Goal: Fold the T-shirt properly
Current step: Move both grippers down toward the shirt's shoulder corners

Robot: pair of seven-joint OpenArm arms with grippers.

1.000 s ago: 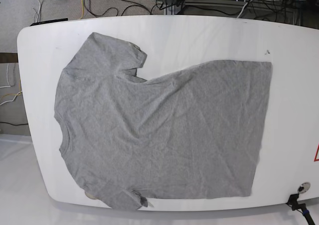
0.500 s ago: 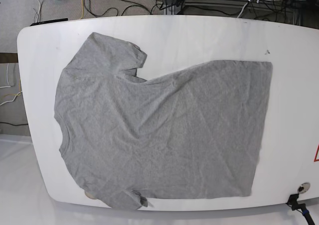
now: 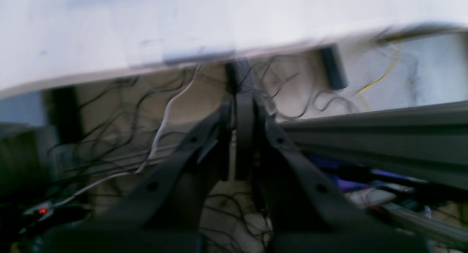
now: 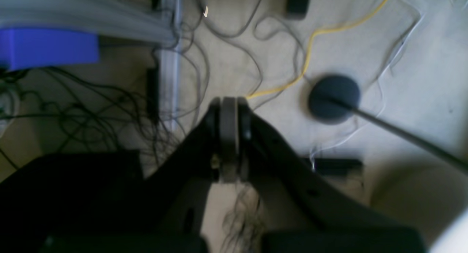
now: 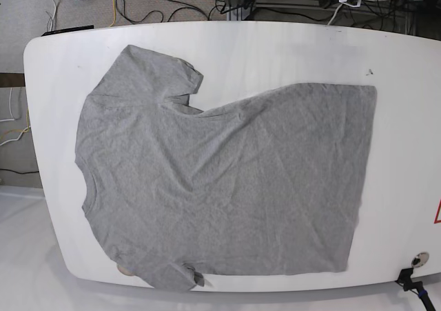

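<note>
Starting step: T-shirt [image 5: 220, 180] lies flat, unfolded; my left gripper [image 3: 239, 136] and right gripper [image 4: 229, 136] clenched empty, off-table; next I must reach a sleeve.

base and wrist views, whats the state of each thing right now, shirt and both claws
T-shirt: spread flat on the white table, unfolded and wrinkled, collar toward the view's left, one sleeve hanging over the near edge.
left claw: shut, empty, off the table above floor cables.
right claw: shut, empty, off the table above floor cables.
</note>
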